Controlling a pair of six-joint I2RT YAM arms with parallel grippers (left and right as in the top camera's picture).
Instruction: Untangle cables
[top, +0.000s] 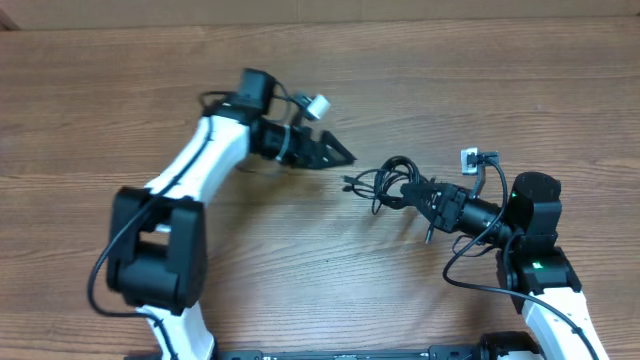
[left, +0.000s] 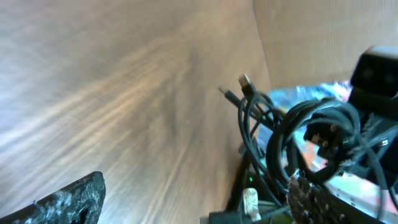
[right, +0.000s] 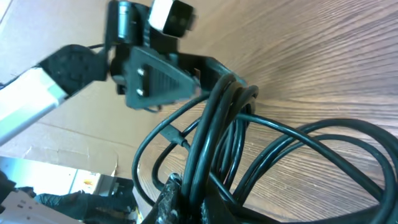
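wood table, light grain; cardboard wall along its far edge; cables = thin black cords bunched in loose loops near table centre, two small plugs poking out twd the left arm; right gripper pinched tight on the bundle; left gripper spread wide, holding nothing, just beside the bundle, not touching.
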